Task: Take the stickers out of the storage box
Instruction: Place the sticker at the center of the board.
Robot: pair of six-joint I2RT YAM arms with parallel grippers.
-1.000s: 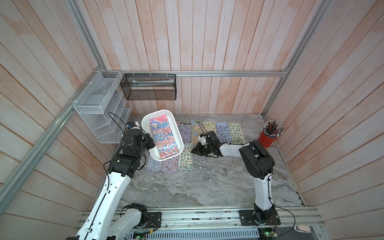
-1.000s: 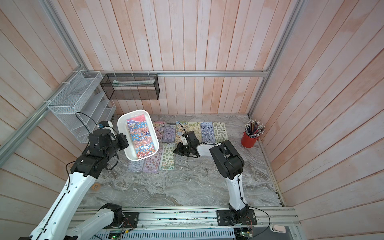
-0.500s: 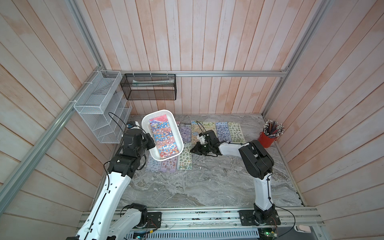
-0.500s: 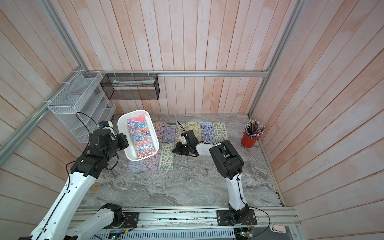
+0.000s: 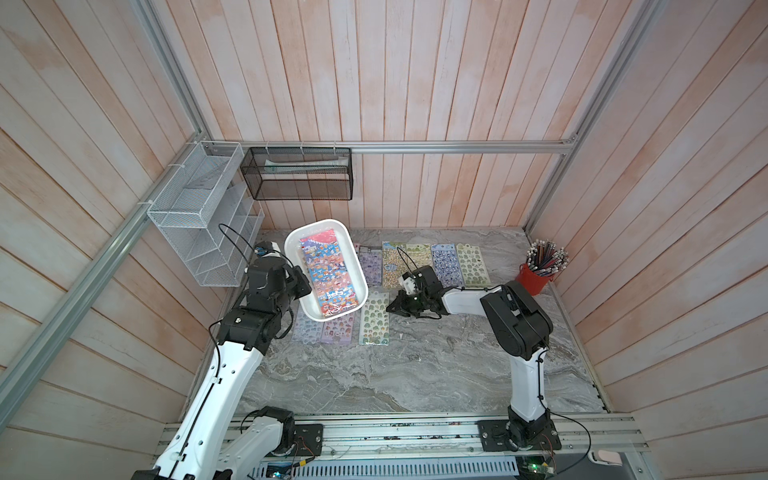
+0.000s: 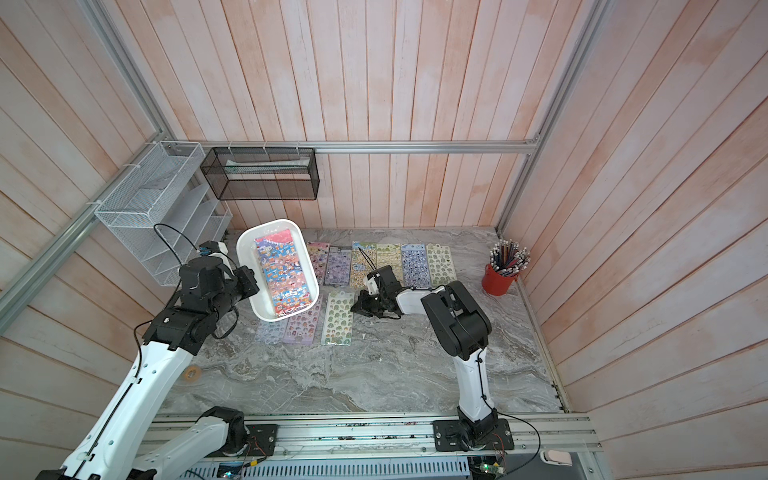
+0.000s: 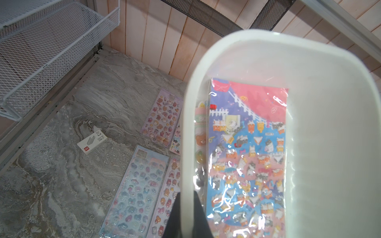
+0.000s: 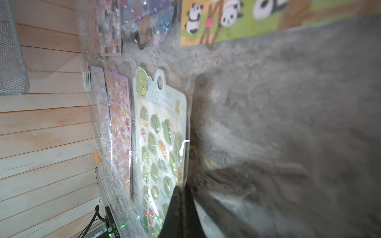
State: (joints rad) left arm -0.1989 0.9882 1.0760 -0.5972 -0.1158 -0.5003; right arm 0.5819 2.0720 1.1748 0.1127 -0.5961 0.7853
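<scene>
The left gripper [image 7: 186, 206], jaws pinching one rim of the raised white plastic storage box [image 7: 329, 144], could tip it, spilling the sleeved stickers [image 7: 247, 164]. The right gripper [image 8: 181, 191], jaws shut, could drag the green dinosaur sheet [image 8: 158, 144].

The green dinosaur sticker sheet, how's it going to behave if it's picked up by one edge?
Probably floppy: the green dinosaur sheet is thin and long, so it would likely sag from one edge. Its clear sleeve shows glare and wrinkles, so the grip may slip or catch only the sleeve. Lying flat on the table, it should slide if pushed.
</scene>
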